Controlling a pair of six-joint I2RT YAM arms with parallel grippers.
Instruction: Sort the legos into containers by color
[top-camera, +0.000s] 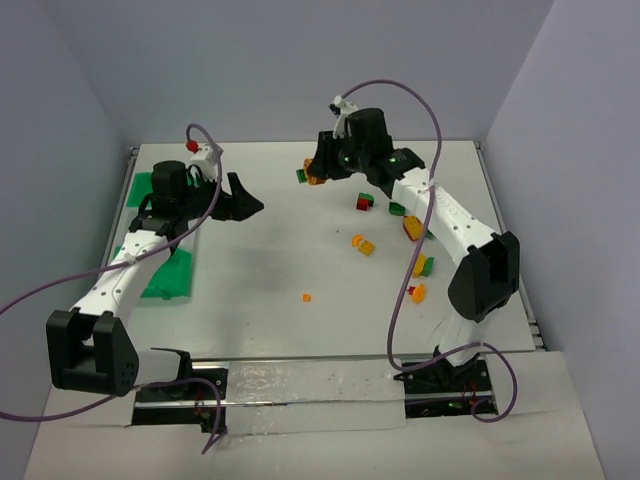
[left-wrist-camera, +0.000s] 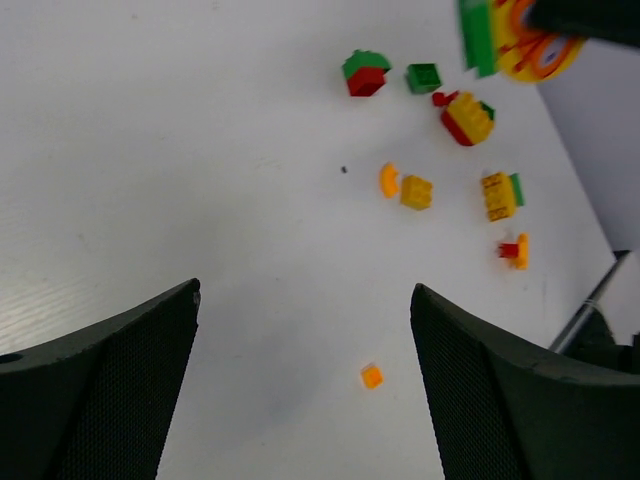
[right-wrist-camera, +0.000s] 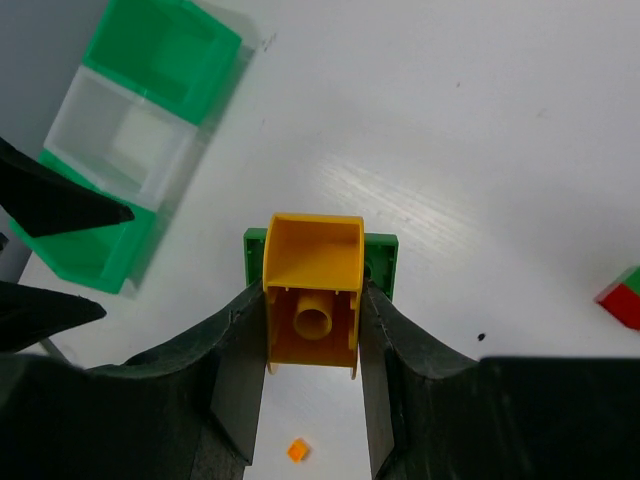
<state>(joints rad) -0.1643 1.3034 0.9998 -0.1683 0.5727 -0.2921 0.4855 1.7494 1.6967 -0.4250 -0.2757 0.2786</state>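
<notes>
Nearest the arm bases, a lone orange stud (top-camera: 306, 297) sits on bare table (top-camera: 260, 335), about mid-width. The rest of the loose legos (top-camera: 397, 209) are scattered on the right half, alongside the right arm. First comes an orange piece (top-camera: 418, 292), with a green-and-yellow brick (top-camera: 425, 266) just beyond it. An orange pair (top-camera: 363, 244) lies further in toward centre. A yellow-red brick (top-camera: 412, 228) is right by the forearm, then a green brick, then a red-and-green brick (top-camera: 364, 203), all lying flat on the table. The containers (top-camera: 165, 275) are at the left edge, with the row running near to far. From the top camera the left arm covers most of them and only green shows. The right wrist view gives the whole row: green bin (right-wrist-camera: 165, 55), whitish bin (right-wrist-camera: 125, 140), green bin (right-wrist-camera: 90, 250). The left hand (top-camera: 250, 205) is released, jaws spread wide with nothing between them. It hangs over the table left of centre, beside the containers and pointing toward the middle, and its wrist camera looks across at the loose bricks. Farthest out, near the back of the table, the right hand (right-wrist-camera: 312, 300) is clenched on a yellow brick (right-wrist-camera: 312, 290). One finger presses each side, with the hollow underside and its tube facing the wrist camera. A green plate (right-wrist-camera: 380, 262) sits directly behind the yellow brick, touching it. The pair looks lifted off the table, well apart from the containers.
</notes>
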